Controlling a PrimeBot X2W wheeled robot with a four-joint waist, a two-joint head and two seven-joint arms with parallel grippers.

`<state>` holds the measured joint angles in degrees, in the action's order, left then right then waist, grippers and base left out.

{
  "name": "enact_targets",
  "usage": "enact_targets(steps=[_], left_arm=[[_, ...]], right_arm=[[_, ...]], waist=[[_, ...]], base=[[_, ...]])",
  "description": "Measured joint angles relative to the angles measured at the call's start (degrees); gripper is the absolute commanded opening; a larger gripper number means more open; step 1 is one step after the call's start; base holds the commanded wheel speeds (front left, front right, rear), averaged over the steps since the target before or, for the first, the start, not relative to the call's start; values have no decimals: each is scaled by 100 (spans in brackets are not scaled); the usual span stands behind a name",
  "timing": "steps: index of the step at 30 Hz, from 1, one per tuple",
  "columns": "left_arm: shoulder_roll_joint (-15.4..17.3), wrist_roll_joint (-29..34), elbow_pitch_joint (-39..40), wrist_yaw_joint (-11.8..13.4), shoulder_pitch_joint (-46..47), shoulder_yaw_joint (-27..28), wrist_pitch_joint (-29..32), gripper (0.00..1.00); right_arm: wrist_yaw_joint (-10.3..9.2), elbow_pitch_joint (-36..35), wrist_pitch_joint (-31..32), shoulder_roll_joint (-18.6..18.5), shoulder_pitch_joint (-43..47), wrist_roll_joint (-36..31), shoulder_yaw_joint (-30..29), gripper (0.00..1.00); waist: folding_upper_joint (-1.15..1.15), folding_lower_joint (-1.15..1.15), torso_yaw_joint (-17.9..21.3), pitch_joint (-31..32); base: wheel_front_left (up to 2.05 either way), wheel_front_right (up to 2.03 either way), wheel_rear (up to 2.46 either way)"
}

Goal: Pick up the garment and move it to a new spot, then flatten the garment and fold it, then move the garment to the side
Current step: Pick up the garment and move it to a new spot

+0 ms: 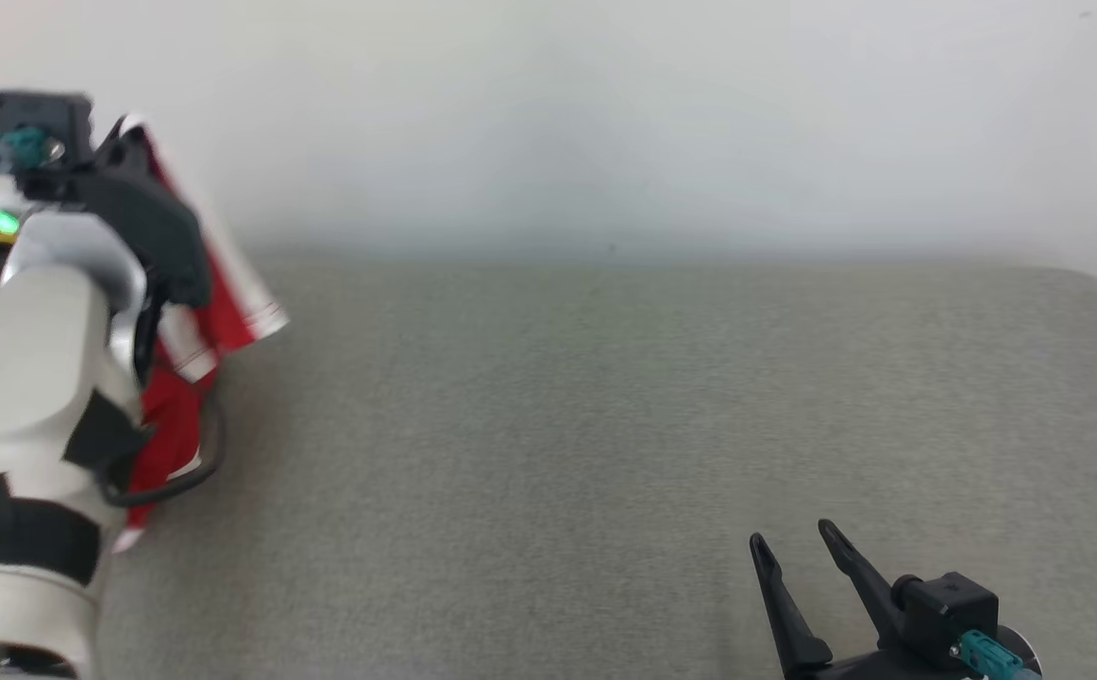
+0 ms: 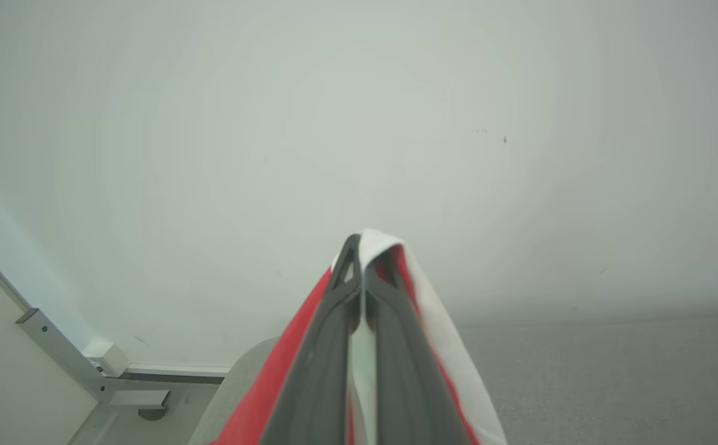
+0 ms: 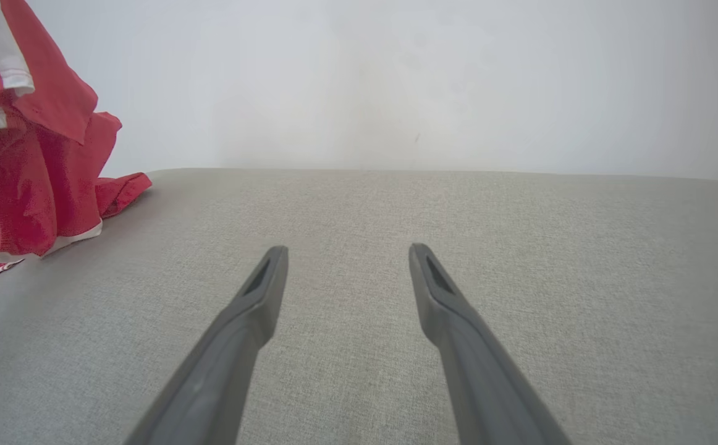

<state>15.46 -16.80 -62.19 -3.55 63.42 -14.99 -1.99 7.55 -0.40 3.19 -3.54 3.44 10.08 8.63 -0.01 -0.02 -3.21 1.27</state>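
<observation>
The garment (image 1: 218, 283) is red with white trim and hangs at the far left of the grey padded table (image 1: 605, 425), partly hidden behind my left arm. My left gripper (image 2: 362, 247) is shut on the garment (image 2: 439, 327), whose cloth drapes over the right fingertip only. The right wrist view has the garment (image 3: 31, 167) hanging at its left, lower hem touching the table. My right gripper (image 1: 799, 538) stands open low at the front right, nothing between its fingers (image 3: 260, 290).
A plain white wall (image 1: 605, 113) rises behind the table's far edge. A metal frame bracket (image 2: 105, 371) sits off the table's left end, seen in the left wrist view. Bare grey surface (image 3: 365, 204) stretches from the garment to the right gripper.
</observation>
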Motion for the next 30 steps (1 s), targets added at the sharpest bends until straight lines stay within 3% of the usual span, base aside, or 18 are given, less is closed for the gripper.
enact_targets(steps=[10,14,18,21,26,30], left_arm=[[-927,-454,1268,-277,8,-220,215,0],[-1151,-850,1982,-336,-297,-365,485,0],[-1223,-1279,2670,-342,-827,-491,780,0],[-1245,-1450,2884,-158,-1372,-579,977,0],[-1166,-1446,2709,70,-2107,-684,1138,0],[-991,-1243,2305,298,-2299,-705,749,0]], right_arm=[[0,-75,35,51,109,-44,-168,100],[0,-145,71,54,94,-54,-194,100],[0,-178,85,57,79,-56,-186,100],[0,-189,87,56,70,-49,-158,100],[0,-166,66,58,0,0,-64,100],[0,-107,29,59,-85,40,31,100]], waist=[[0,1,756,308],[0,1,1069,348],[0,1,1370,333],[1,2,1578,287],[1,2,1869,143],[1,2,2030,-19]], base=[[0,0,0],[0,0,0],[0,0,0],[0,0,0],[0,0,0],[0,0,0]])
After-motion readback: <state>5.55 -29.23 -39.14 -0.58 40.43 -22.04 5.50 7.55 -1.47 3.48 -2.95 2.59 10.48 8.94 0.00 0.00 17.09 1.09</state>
